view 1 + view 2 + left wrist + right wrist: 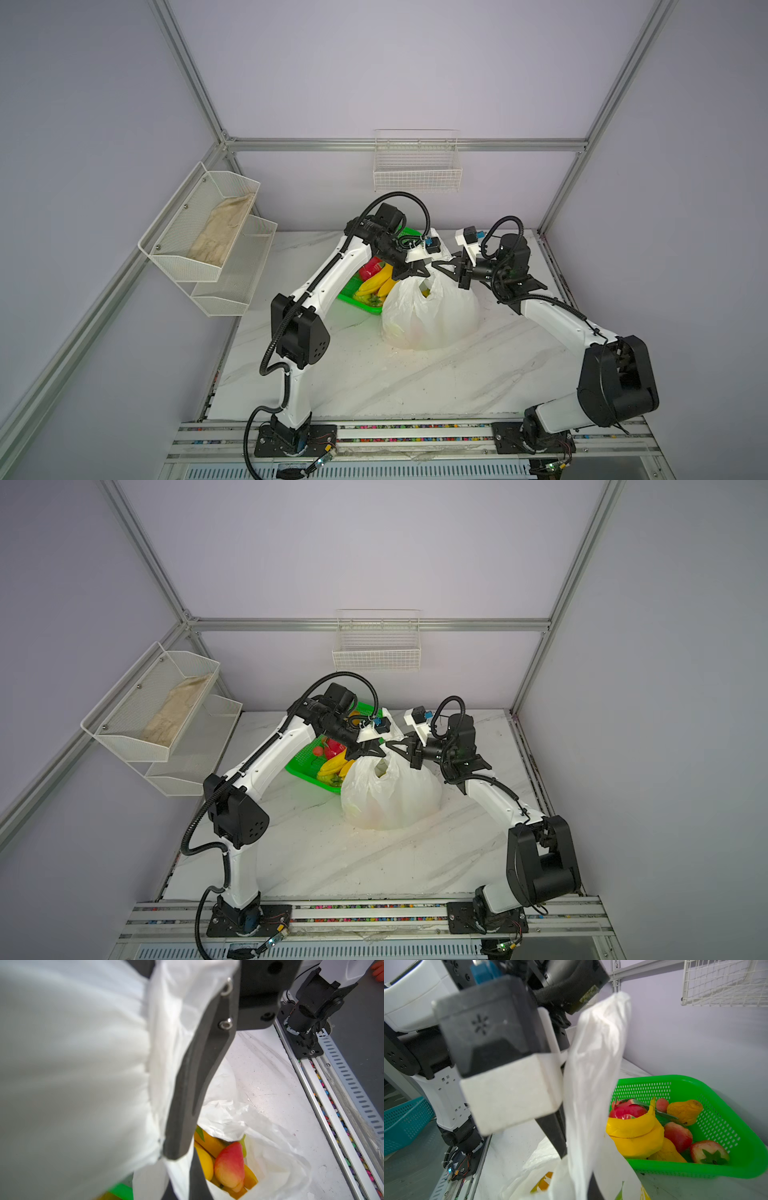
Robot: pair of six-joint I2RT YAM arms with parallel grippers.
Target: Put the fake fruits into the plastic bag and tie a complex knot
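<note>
Top views: left gripper (426,272) and right gripper (437,266) each clamp a bag (432,320) handle (593,1076), mouth (426,287) just below the fingers (415,271) (knot stage, I'd say); next, cross the handles.

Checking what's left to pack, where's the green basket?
In both top views the green basket sits on the table left of centre, beside the plastic bag, under the left arm.
</note>
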